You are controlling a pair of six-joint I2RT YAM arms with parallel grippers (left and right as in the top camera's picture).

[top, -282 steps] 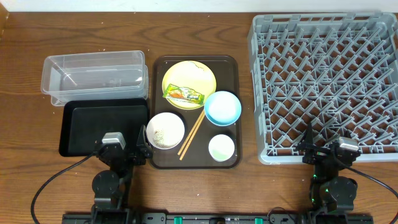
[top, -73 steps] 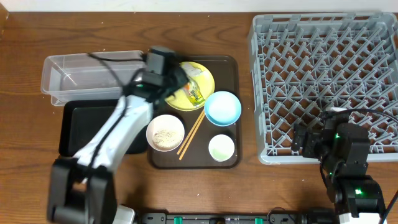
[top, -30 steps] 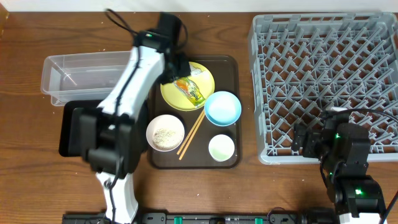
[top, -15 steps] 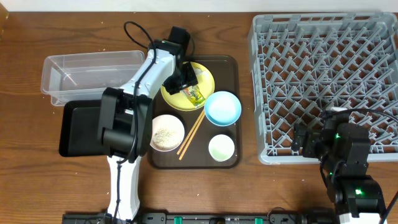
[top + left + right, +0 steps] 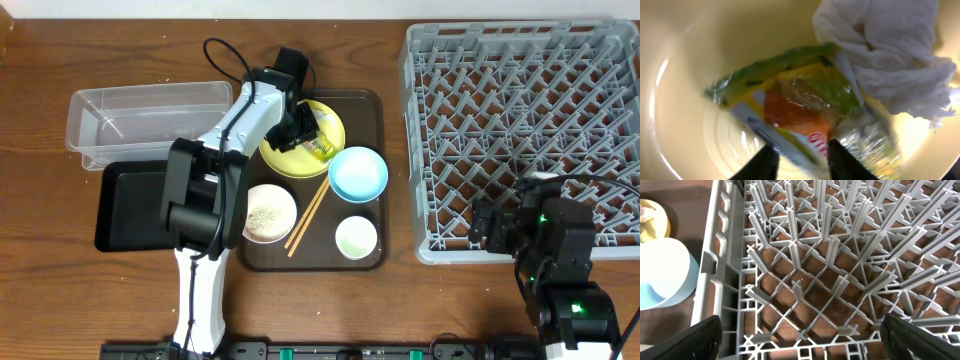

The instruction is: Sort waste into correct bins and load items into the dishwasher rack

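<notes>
Green-and-orange wrapper [image 5: 800, 107] on yellow plate [image 5: 695, 60]

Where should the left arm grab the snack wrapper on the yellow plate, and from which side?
Pinch the snack wrapper from straight above, at the edge away from the crumpled white scrap. It lies flat on the yellow plate, offering no side to grip; its thin film should bunch when pinched.

My overhead camera looks straight down on the whole wooden table [image 5: 50, 290]. My left wrist camera sits so close that the round yellow plate [image 5: 685, 70] fills its frame. My right wrist camera looks down into the large grey plastic rack [image 5: 805, 295], with the light blue bowl [image 5: 660, 275] at its left edge; both show overhead too.
</notes>
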